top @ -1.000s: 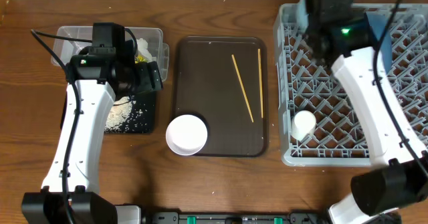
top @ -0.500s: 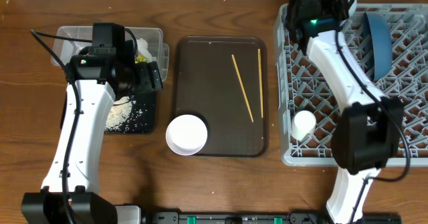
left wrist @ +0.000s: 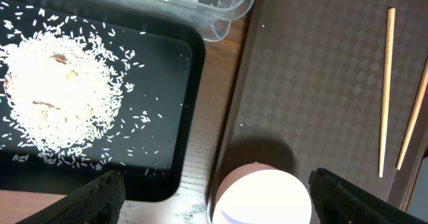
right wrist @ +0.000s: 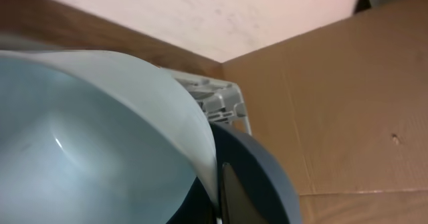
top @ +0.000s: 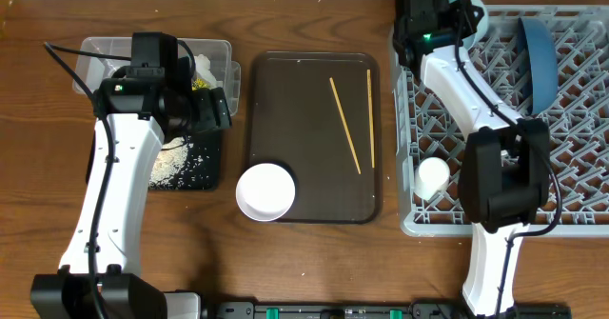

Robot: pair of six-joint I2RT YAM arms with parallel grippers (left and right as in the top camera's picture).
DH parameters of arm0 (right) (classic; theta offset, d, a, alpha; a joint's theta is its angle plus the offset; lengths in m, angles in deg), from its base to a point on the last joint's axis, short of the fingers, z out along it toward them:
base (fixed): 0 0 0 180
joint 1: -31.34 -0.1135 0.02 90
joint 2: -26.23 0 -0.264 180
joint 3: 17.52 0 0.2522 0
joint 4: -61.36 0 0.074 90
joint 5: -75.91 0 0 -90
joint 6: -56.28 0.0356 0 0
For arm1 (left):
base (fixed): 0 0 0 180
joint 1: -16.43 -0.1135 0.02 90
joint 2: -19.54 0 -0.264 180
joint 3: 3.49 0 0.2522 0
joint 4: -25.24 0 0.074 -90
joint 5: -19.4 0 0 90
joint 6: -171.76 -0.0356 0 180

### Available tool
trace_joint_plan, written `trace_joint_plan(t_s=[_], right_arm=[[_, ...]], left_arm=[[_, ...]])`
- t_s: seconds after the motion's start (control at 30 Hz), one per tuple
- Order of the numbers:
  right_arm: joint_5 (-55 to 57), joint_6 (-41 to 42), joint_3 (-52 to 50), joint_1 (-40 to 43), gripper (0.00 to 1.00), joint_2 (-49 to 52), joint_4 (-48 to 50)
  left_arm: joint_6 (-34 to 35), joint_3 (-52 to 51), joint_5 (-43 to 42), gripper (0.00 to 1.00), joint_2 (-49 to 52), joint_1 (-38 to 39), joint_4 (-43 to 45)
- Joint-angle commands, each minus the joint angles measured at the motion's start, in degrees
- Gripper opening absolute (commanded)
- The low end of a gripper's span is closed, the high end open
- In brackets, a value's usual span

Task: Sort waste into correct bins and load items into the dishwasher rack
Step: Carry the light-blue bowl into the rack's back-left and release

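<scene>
**Right pincer (top: 455, 16) pressed shut at the rack, left pincer (top: 217, 109) spread wide**

Overhead: the right pincer sits at the 11 o'clock corner of the dishwasher rack (top: 571, 167), against the light blue bowl (top: 479, 16). Whether it pinches the rim I cannot tell. The dark blue plate (top: 539, 52) stands on edge at 12 o'clock in the rack, and the white cup (top: 432, 176) is at 8 o'clock. Chopsticks (top: 345, 126) lie on the brown tray (top: 304, 90).

Left wrist: spread fingers (left wrist: 100, 197) hang over the black tray (left wrist: 167, 117) of rice (left wrist: 60, 103) and the white bowl (left wrist: 264, 197).

Right wrist: the light blue bowl fills the lower left of the view, with the plate just behind at 4 o'clock.
</scene>
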Motion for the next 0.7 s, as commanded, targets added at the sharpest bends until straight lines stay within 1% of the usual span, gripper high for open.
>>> trace_joint_plan(t_s=[0.0, 0.17, 0.3, 0.33, 0.37, 0.4, 0.43, 0.47, 0.5, 0.57, 0.6, 0.67], right_arm=[[-2.3, 0.8, 0.0, -0.9, 0.01, 0.7, -1.9], [-8.8, 2.7, 0.0, -1.3, 0.01, 0.7, -6.8], [-9.0, 4.0, 0.0, -2.8, 0.02, 0.7, -10.3], [-9.0, 4.0, 0.0, -3.3, 0.07, 0.7, -10.9], [-9.0, 4.0, 0.0, -3.8, 0.15, 0.7, -11.3], [-8.7, 4.0, 0.0, -4.3, 0.29, 0.7, -11.9], [-8.2, 4.0, 0.0, -4.7, 0.48, 0.6, -12.3], [-7.5, 4.0, 0.0, -5.3, 0.58, 0.4, -12.9], [-7.0, 4.0, 0.0, -6.0, 0.64, 0.2, -13.4], [-6.2, 4.0, 0.0, -7.1, 0.73, -0.2, -13.9], [-6.1, 3.9, 0.0, -7.8, 0.77, -0.7, -14.0], [-6.2, 3.9, 0.0, -8.9, 0.81, -1.6, -14.0]], left_arm=[[0.3, 1.0, -0.3, 0.9, -0.4, -0.2, -0.1], [0.3, 1.0, -0.3, 0.9, -0.5, -0.2, -0.1], [0.3, 1.0, -0.3, 0.9, -0.5, -0.2, -0.1], [0.3, 1.0, -0.3, 0.9, -0.5, -0.2, -0.1], [0.3, 1.0, -0.3, 0.9, -0.4, -0.2, -0.1], [0.3, 1.0, -0.3, 0.91, -0.5, -0.2, -0.1], [0.3, 1.0, -0.3, 0.9, -0.5, -0.2, -0.1], [0.3, 1.0, -0.3, 0.91, -0.5, -0.2, -0.1], [0.3, 1.0, -0.3, 0.9, -0.5, -0.2, -0.1], [0.3, 1.0, -0.3, 0.9, -0.5, -0.2, -0.1], [0.3, 1.0, -0.3, 0.9, -0.5, -0.2, -0.1], [0.3, 1.0, -0.3, 0.91, -0.5, -0.2, -0.1]])
